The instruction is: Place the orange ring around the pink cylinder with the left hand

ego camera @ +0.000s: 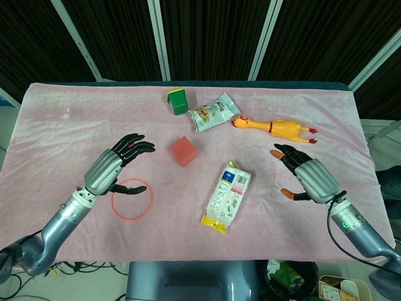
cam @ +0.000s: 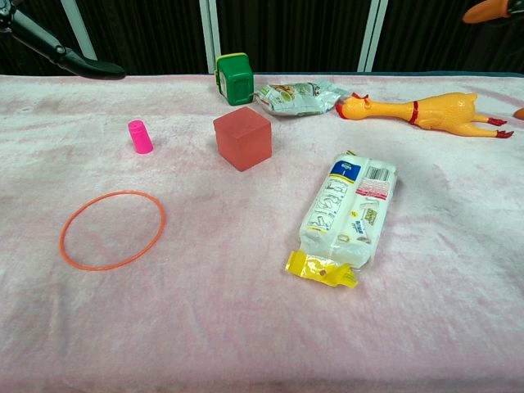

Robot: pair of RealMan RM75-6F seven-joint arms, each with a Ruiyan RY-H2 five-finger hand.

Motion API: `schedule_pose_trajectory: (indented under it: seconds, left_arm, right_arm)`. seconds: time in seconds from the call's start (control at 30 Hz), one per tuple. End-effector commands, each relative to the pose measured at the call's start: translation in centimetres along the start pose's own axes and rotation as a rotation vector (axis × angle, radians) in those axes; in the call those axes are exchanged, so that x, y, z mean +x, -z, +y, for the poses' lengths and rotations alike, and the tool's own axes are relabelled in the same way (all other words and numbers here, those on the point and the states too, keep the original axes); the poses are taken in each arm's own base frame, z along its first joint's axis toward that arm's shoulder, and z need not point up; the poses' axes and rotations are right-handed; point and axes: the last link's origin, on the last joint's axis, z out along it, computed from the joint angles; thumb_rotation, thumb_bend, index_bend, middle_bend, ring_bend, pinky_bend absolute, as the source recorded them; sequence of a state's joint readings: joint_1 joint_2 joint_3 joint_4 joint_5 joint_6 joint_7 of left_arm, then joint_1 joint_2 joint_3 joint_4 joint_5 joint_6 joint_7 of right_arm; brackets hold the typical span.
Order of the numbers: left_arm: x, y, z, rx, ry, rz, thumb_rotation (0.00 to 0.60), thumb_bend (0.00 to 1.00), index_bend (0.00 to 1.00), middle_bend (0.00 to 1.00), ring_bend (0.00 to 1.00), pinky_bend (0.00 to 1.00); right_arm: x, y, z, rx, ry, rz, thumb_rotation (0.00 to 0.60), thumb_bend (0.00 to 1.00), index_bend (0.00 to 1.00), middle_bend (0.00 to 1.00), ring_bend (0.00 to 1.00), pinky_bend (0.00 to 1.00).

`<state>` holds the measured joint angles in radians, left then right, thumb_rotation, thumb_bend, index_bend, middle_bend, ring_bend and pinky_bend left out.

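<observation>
The orange ring [ego camera: 131, 219] [cam: 123, 193] lies flat on the pink cloth at the front left. In the chest view a small pink cylinder [cam: 140, 136] stands upright behind the ring and apart from it; in the head view my left hand covers it. My left hand [ego camera: 122, 160] hovers over the ring's far side with its fingers spread and nothing in them, and only a dark finger [cam: 61, 51] of it shows in the chest view. My right hand [ego camera: 307, 172] is at the right, fingers apart and empty.
A red cube [ego camera: 183, 151] [cam: 242, 137] sits right of the cylinder. A white pack of tissues or wipes lies mid-table. At the back are a green block [ego camera: 178, 101], a foil bag [ego camera: 213, 111] and a yellow rubber chicken [ego camera: 276, 127].
</observation>
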<state>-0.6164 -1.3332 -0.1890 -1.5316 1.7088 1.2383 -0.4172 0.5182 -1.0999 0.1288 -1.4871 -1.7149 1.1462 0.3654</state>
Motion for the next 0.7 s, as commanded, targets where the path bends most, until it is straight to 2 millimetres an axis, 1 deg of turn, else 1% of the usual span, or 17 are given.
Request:
schedule_pose_trajectory:
  seconds: [0.03, 0.2, 0.33, 0.43, 0.57, 0.63, 0.7]
  left_arm:
    - [-0.9, -0.2, 0.4, -0.035, 0.028, -0.01, 0.6, 0.12, 0.2, 0.19, 0.05, 0.08]
    - [-1.0, 0.0, 0.2, -0.035, 0.015, -0.011, 0.6, 0.12, 0.2, 0.19, 0.05, 0.08]
    - [-0.3, 0.6, -0.2, -0.02, -0.048, 0.008, 0.6, 0.12, 0.2, 0.19, 0.05, 0.08]
    - [0.2, 0.7, -0.4, -0.013, -0.061, 0.023, 0.6, 0.12, 0.2, 0.2, 0.05, 0.09]
    - [0.3, 1.1, -1.1, 0.013, -0.056, 0.009, 0.6, 0.12, 0.2, 0.21, 0.05, 0.08]
    - [0.2, 1.4, -1.0, 0.014, -0.052, -0.012, 0.6, 0.12, 0.2, 0.23, 0.05, 0.06]
    - [0.3, 1.8, -0.9, 0.017, -0.083, -0.029, 0.6, 0.12, 0.2, 0.23, 0.05, 0.05]
  right_arm:
    - [-0.8, -1.5, -1.1, 0.02, -0.01, -0.025, 0.6, 0.18, 0.0, 0.0, 0.01, 0.18]
    - [-1.2, -2.0, -1.1, 0.007, -0.03, -0.04, 0.6, 0.18, 0.0, 0.0, 0.01, 0.18]
    - [-1.1, -1.8, -0.9, 0.0, -0.013, -0.05, 0.6, 0.18, 0.0, 0.0, 0.01, 0.18]
    - [-1.0, -1.7, -0.7, -0.01, -0.01, -0.049, 0.6, 0.18, 0.0, 0.0, 0.01, 0.18]
    - [-1.0, -0.8, 0.0, -0.044, -0.015, -0.052, 0.6, 0.18, 0.0, 0.0, 0.01, 0.18]
    - [-1.1, -0.2, 0.2, -0.051, -0.015, -0.041, 0.6, 0.18, 0.0, 0.0, 0.01, 0.18]
    - [-1.1, 0.5, 0.4, -0.061, -0.01, -0.032, 0.6, 0.18, 0.0, 0.0, 0.01, 0.18]
